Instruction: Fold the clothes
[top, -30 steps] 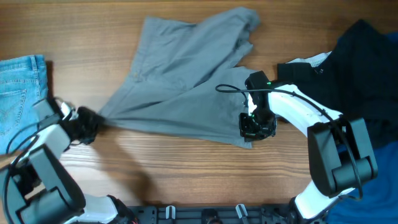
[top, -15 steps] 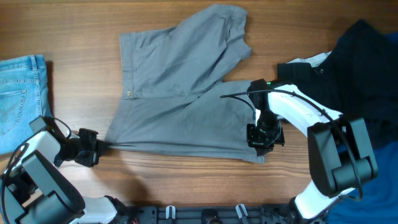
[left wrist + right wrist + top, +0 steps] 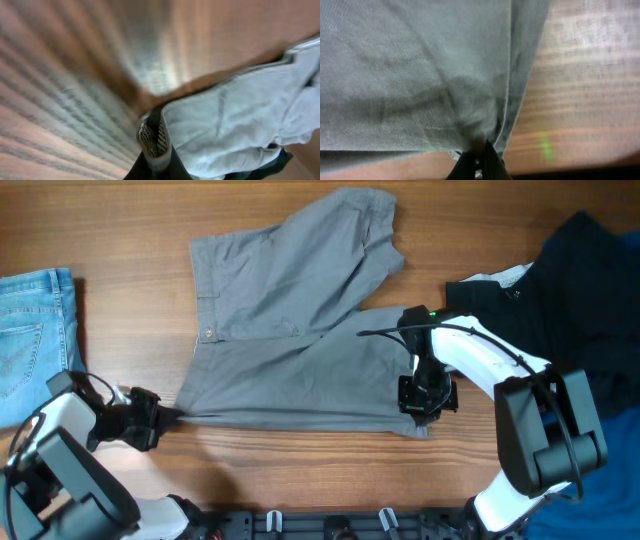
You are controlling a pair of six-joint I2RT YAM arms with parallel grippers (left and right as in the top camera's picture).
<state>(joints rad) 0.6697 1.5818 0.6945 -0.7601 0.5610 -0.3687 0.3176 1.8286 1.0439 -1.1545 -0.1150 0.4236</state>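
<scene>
Both jaws pinch opposite shorts [image 3: 290, 350] corners.

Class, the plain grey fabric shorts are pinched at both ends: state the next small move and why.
Probably open both grippers and release the near edge on the table: the left gripper and right gripper pinch opposite ends of the taut near edge of the grey fabric shorts.

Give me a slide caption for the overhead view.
Left pincer and right pincer pinch opposite corners of grey shorts on wooden table.
</scene>
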